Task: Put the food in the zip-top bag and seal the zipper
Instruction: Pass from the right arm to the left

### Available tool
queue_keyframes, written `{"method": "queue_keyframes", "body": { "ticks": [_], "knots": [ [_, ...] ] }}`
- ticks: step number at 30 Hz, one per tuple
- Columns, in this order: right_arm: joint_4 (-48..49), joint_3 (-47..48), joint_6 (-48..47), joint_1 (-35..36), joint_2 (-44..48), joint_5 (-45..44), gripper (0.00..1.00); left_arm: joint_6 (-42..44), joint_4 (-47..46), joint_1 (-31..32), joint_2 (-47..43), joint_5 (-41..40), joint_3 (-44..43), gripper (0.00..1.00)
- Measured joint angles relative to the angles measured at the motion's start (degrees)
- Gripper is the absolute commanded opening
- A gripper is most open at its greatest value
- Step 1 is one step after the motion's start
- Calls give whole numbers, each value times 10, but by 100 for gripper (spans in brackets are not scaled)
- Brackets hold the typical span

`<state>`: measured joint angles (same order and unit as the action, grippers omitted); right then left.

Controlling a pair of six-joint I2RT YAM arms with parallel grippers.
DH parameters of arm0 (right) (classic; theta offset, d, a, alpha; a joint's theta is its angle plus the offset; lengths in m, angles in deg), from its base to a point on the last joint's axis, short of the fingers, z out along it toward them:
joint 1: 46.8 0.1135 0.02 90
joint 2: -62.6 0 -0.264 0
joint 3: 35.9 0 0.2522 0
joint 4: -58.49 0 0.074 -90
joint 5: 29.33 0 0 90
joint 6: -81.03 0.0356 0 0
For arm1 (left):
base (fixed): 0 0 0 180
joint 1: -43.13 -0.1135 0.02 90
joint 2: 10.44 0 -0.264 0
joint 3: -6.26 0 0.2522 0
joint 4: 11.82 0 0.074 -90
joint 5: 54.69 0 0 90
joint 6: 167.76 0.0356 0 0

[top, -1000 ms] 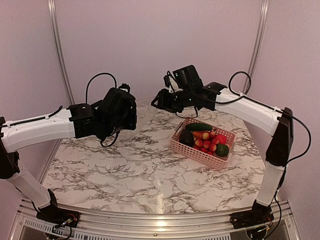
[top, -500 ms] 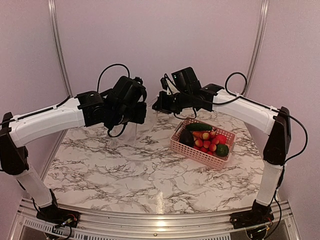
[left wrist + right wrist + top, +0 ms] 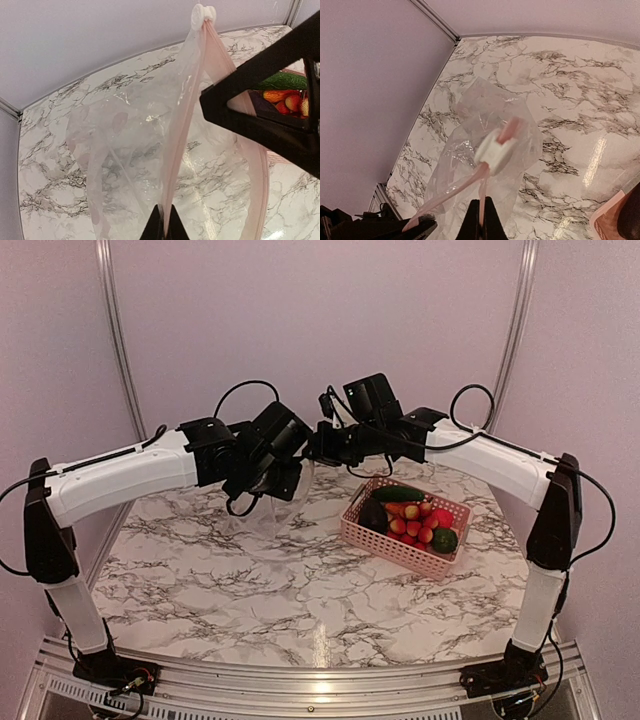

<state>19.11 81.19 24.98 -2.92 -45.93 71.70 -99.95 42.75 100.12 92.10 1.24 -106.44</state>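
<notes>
The clear zip-top bag [image 3: 284, 506] hangs in the air between my two grippers, over the back of the table. Its pink zipper strip [image 3: 186, 120] carries a white slider [image 3: 203, 15], which also shows in the right wrist view [image 3: 495, 147]. My left gripper [image 3: 164, 221] is shut on the zipper strip. My right gripper [image 3: 481, 220] is shut on another part of the bag's mouth edge, close to the slider. The food lies in the pink basket [image 3: 392, 545]: a cucumber [image 3: 398, 494], an aubergine [image 3: 373, 515], red-pink berries [image 3: 415, 527] and a round green piece [image 3: 444, 539].
The marble table [image 3: 250, 580] spreads below the bag. The basket stands at the right middle, under the right forearm. The back wall and two metal rails [image 3: 115, 340] close the far side. The two grippers sit almost touching [image 3: 306, 452].
My left arm has swung right with the bag, closing in on the right gripper. The right gripper has barely moved. The basket has not moved.
</notes>
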Motion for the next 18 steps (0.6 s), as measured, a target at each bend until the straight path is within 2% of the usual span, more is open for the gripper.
{"method": "queue_keyframes", "body": {
  "ticks": [3,5,10,13,15,18],
  "knots": [
    [1,0,0,0,0,3,0,-3,4,0,0,-11,0,0],
    [2,0,-1,0,0,5,6,-4,7,0,-2,-20,0,0],
    [2,-10,-19,-2,14,20,42,-5,12,-6,-14,-28,2,0],
    [6,-55,-49,-4,66,29,56,-7,11,-18,-37,-29,15,0],
    [18,-105,-68,-7,123,29,55,-8,12,-29,-61,-29,36,0],
    [38,-181,-83,-28,203,36,43,-9,12,-40,-96,-29,70,0]
  ]
}}
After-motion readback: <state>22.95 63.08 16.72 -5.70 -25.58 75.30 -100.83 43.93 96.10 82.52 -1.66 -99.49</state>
